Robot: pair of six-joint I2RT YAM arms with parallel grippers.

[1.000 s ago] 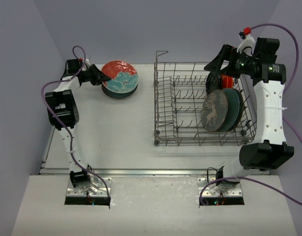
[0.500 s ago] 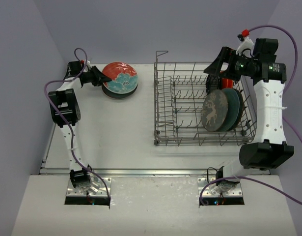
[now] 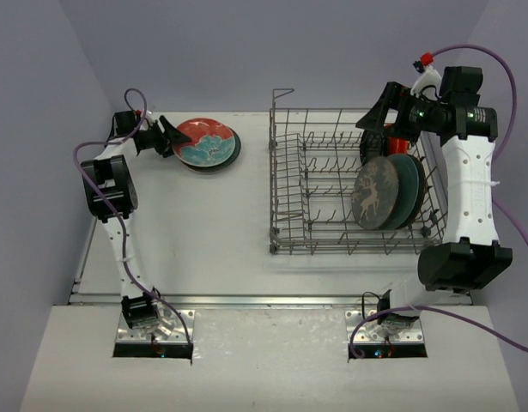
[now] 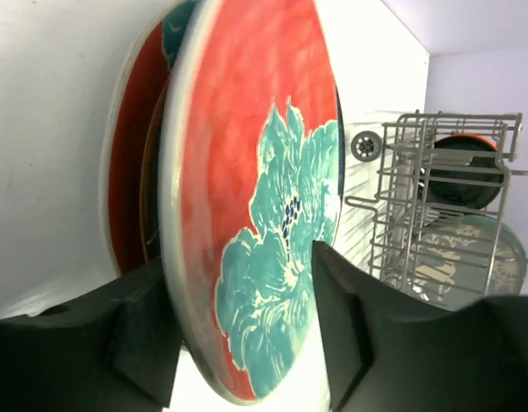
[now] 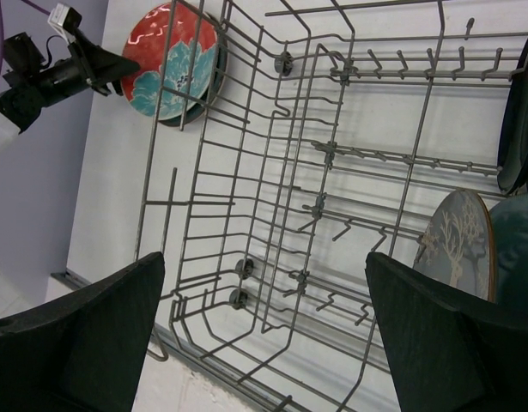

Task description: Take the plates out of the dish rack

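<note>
The red-and-teal patterned plate (image 3: 205, 142) lies on a dark plate (image 3: 235, 150) at the table's far left. My left gripper (image 3: 171, 137) is open, its fingers straddling that plate's near rim; in the left wrist view the plate (image 4: 246, 172) fills the gap between the fingers (image 4: 135, 309), with a slit of daylight at the right one. The dish rack (image 3: 289, 197) holds a grey-teal plate with a tree pattern (image 3: 374, 193), a teal plate (image 3: 409, 189), a small black plate (image 3: 372, 146) and an orange-red one (image 3: 397, 142). My right gripper (image 3: 373, 120) hangs open above the rack's far right corner.
The rack's raised wire loop (image 3: 283, 92) stands at its far left corner. Rows of upright tines (image 5: 332, 154) fill the rack's empty left half. Purple cables trail from both arms. Walls close in the table at the back and left.
The left jaws have spread apart and the patterned plate has settled flatter onto the stack. The left wrist has moved down slightly. The right arm has hardly moved.
</note>
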